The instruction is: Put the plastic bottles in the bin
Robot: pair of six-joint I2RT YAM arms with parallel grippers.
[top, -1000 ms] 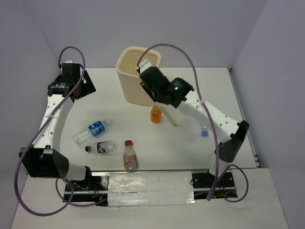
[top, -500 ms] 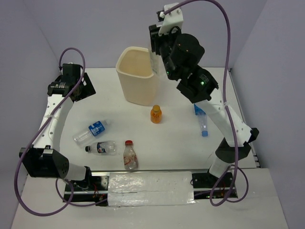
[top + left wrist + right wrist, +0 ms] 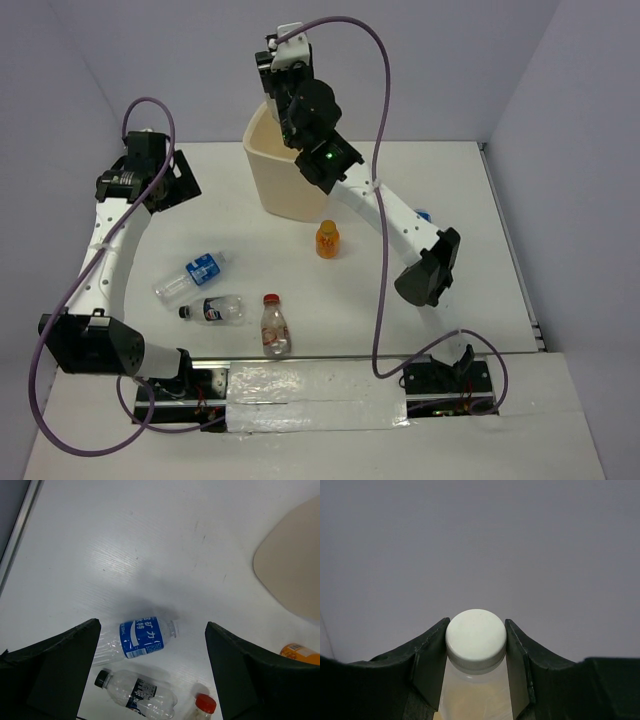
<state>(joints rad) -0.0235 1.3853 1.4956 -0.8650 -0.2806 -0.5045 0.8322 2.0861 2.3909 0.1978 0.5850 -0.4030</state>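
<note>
My right gripper (image 3: 476, 645) is shut on the neck of the large plain bottle (image 3: 475, 692), just under its white cap. In the top view it (image 3: 272, 85) is held high over the cream bin (image 3: 290, 190). My left gripper (image 3: 152, 627) is open and empty, high above the table at the back left (image 3: 150, 175). Below it lie a blue-labelled bottle (image 3: 140, 637), a black-capped bottle (image 3: 135, 692) and a red-capped bottle (image 3: 205, 703). The orange bottle (image 3: 327, 240) stands in front of the bin. A second blue-labelled bottle (image 3: 423, 214) is mostly hidden behind the right arm.
The right arm's elbow (image 3: 428, 270) hangs over the right half of the table. Purple cables loop above both arms. Walls close the table at the back and both sides. The bin's side (image 3: 292, 575) shows at the right of the left wrist view.
The right arm rose from beside the bin with the plain bottle, then swung left until its gripper was over the bin. The left arm and the bottles on the table have not moved.
</note>
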